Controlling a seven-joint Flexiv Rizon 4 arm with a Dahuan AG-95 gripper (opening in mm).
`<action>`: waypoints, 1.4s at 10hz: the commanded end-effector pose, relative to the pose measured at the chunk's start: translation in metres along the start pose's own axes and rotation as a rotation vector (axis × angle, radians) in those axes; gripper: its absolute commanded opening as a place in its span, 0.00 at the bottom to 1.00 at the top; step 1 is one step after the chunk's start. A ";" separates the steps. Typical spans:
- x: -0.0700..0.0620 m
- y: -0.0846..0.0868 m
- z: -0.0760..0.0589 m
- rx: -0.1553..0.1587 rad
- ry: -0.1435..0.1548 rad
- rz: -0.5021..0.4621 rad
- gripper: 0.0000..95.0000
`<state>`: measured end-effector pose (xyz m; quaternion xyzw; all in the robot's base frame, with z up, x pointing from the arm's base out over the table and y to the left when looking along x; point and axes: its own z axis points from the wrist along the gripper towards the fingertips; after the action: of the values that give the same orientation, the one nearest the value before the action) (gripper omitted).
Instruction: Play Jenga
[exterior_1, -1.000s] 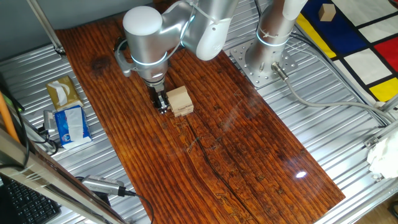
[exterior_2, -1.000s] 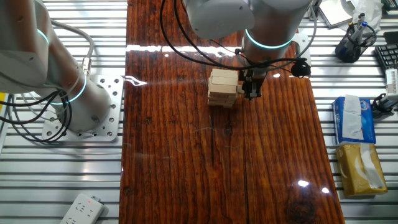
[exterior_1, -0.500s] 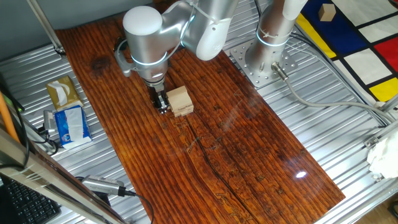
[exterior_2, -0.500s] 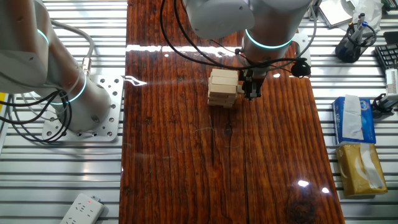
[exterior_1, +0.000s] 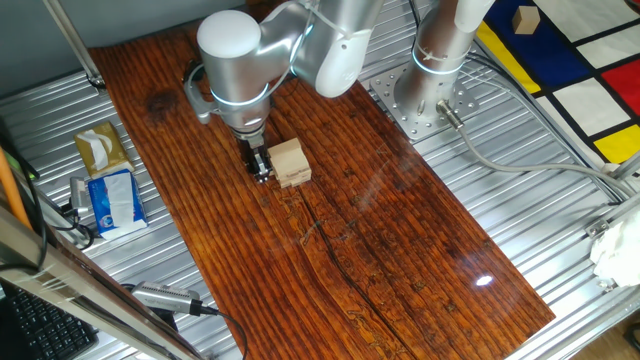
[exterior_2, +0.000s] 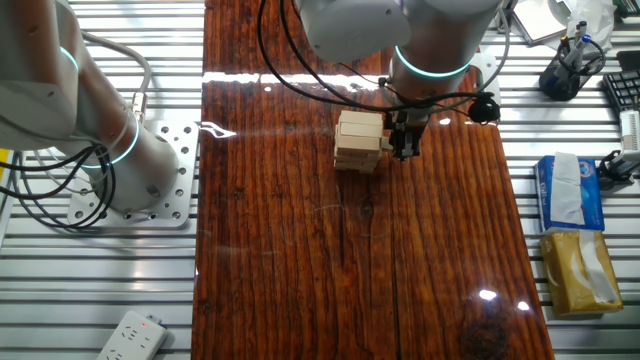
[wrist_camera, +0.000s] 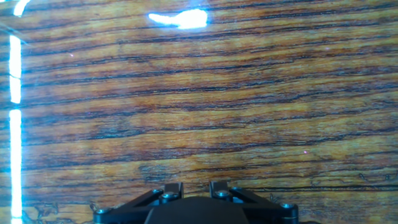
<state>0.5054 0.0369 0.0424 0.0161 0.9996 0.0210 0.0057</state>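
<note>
Table (exterior_1: 400, 240): I see dark striped wood, bare in hand view.
Jenga (exterior_1: 289, 162): small stack mid-table, just beside my gripper (exterior_1: 262, 168).
Gripper: fingers pointing down; I cannot tell the gap.
Writing: none legible; tissue packs (exterior_1: 110, 200) too small.
</note>
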 end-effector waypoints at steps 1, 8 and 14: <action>0.000 0.000 0.000 -0.001 0.004 -0.003 0.00; 0.000 0.000 0.000 -0.002 -0.002 0.008 0.00; -0.001 0.000 0.000 -0.002 -0.001 0.012 0.00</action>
<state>0.5068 0.0371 0.0430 0.0225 0.9995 0.0221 0.0069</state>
